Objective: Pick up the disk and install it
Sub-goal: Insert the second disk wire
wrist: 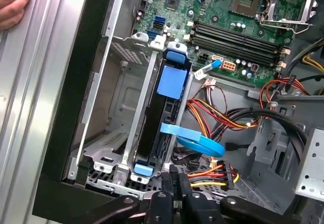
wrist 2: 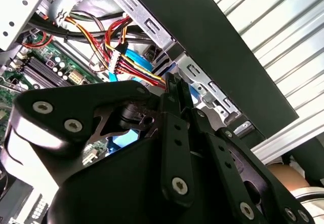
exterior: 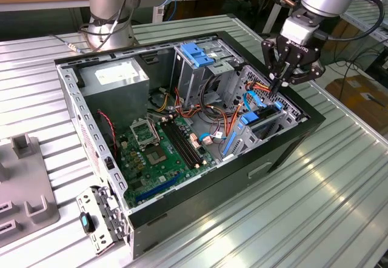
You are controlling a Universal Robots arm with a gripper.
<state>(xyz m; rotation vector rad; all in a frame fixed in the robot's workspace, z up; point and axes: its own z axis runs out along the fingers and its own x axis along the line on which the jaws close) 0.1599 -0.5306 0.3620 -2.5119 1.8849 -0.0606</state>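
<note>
An open computer case [exterior: 285,153] lay on a ribbed metal table [exterior: 339,207]; motherboard [exterior: 160,150] and bundled wiring [wrist: 217,115] sat exposed inside.

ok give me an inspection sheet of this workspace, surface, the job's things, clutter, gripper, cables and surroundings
Surface: ribbed grey metal table, carrying the open black computer case.
Job's things: flat dark disk with bright blue carrier rails, standing on edge in the metal bay beside the case wall.
Clutter: grey plastic fixture block at the exterior view's left; detached metal panel by the case corner.
Gripper: black gripper above the disk bay, fingers together, holding the red, yellow and orange wires.
Cables: curved blue ribbon cable; red, yellow and orange wire bundle.
Surroundings: second arm base; a person's hand on the table.
</note>
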